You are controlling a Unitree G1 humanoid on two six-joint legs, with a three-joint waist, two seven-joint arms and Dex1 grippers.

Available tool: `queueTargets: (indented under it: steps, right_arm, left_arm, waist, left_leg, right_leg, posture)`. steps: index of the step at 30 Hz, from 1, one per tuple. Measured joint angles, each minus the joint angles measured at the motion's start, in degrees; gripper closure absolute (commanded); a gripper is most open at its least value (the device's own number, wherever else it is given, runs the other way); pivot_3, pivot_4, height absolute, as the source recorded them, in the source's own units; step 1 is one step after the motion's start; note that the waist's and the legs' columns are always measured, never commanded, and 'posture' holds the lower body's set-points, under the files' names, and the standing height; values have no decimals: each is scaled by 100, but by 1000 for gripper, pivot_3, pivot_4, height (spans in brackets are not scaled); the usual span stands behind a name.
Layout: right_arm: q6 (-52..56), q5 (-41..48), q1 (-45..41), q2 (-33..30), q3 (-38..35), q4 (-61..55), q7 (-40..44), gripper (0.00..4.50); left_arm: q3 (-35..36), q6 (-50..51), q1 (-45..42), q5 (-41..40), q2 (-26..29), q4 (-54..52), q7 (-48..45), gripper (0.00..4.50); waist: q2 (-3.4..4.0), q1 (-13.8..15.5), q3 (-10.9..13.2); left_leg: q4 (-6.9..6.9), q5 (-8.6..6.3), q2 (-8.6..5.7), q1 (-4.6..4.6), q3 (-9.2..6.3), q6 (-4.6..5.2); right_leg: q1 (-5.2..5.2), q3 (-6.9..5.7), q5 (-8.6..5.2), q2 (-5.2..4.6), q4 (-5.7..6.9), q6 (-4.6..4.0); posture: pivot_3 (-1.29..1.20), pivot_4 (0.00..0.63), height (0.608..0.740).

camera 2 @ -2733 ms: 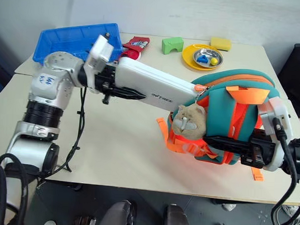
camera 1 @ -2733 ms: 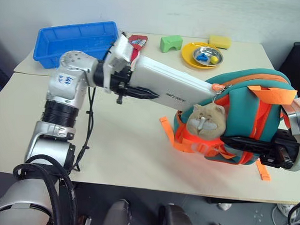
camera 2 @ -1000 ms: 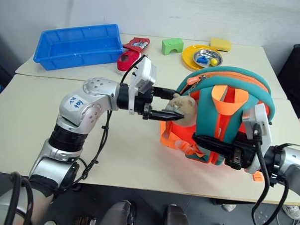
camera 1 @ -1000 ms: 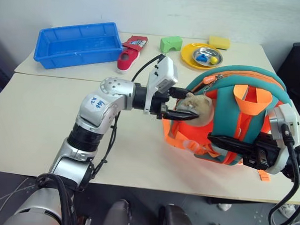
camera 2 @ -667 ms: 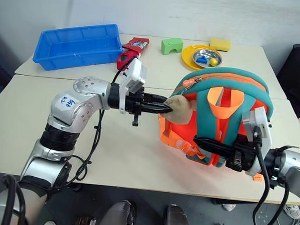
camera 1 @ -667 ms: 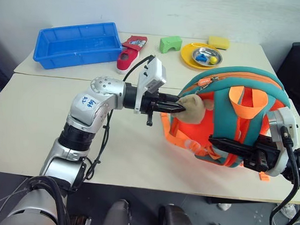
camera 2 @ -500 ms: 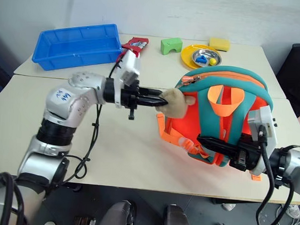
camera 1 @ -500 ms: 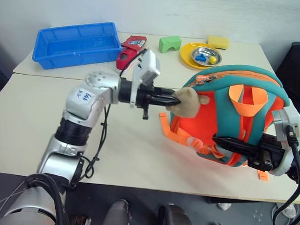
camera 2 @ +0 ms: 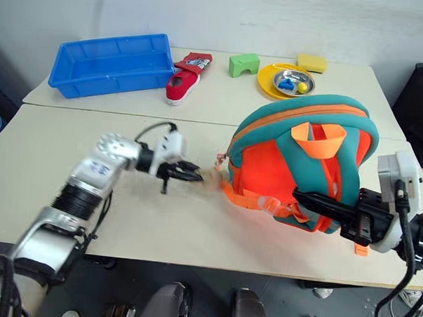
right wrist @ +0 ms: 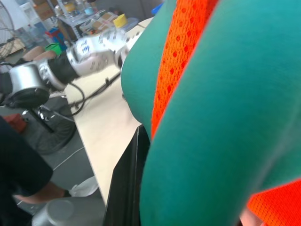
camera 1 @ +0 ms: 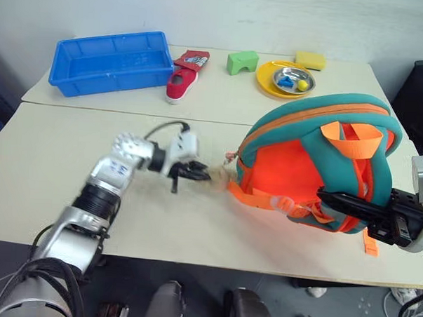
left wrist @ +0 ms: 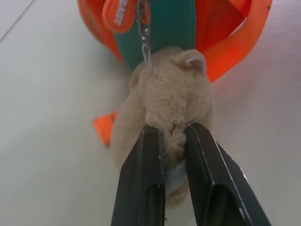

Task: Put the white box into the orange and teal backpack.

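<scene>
currently: orange and teal backpack [camera 1: 316, 163] standing on the worktop [camera 1: 50, 165] toward its right edge. beige plush charm [left wrist: 164, 108] hanging from its zipper chain, pinched between the left gripper [camera 1: 200, 174] fingers [left wrist: 141, 188]. right gripper [camera 1: 336, 202] fingers closed on the backpack's teal strap. blue bin [camera 1: 107, 59] at far left corner.

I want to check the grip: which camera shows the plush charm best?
The left wrist view: the plush charm is close up, pinched between the left end effector fingers. The eye views show it small and blurred beside the orange and teal backpack.
</scene>
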Motion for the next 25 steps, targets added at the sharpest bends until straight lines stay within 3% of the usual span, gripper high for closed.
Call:
queueTargets:
  steps: [2,4,9,15,17,21,25]
  right_arm:
    - [-95,-235,-4,21,81,-44,-94,4500]
    - [-159,-525,11,21,235,-47,-195,3833]
    - [-174,-948,395,-3,149,124,24,2153]
    - [65,-1377,1386,-735,-1685,1348,1435,27]
    - [175,-1585,1709,-985,-2226,1833,2001,0]
    - [13,-2133,1822,-1153,-2885,2733,2553,0]
    - [-155,-2390,1384,-1137,-2819,3008,2440,0]
  left_arm:
    - [-3,-120,0,134,-99,51,121,4169]
    - [49,-74,-1,153,-196,84,191,4170]
    - [369,680,15,-192,-84,38,-114,2559]
    - [1169,1835,206,-1050,1103,-327,-1069,585]
    - [1482,2225,213,-1425,1536,-458,-1446,14]
    - [2221,2829,184,-2003,2300,-624,-1800,14]
    - [2598,2991,176,-2198,2330,-674,-1568,14]
  waist:
    - [5,14,-4]
    - [5,40,-4]
    - [5,60,-3]
    - [7,-52,-2]
    - [7,-72,-2]
    - [7,-93,-1]
    - [8,-80,-1]
  left_leg:
    - [0,-1,0,9,0,1]
    - [2,0,0,11,0,2]
    - [-3,0,-1,5,0,1]
    - [-19,1,5,2,2,0]
    - [-20,0,5,2,3,0]
    - [-22,-3,4,6,3,0]
    - [-19,-3,2,7,2,0]
  right_leg:
    - [10,0,0,0,0,0]
    - [11,-1,0,0,3,0]
    - [5,-2,0,1,2,0]
    - [-6,-2,-1,11,-4,-2]
    - [-6,-1,-1,10,-5,-2]
    - [-1,1,-2,3,-14,-3]
    - [0,0,-1,-3,-10,-3]
  posture:
    - [0,150,740]
    - [0,150,740]
    - [0,150,740]
    - [0,150,740]
    - [0,150,740]
    - [0,150,740]
    - [0,150,740]
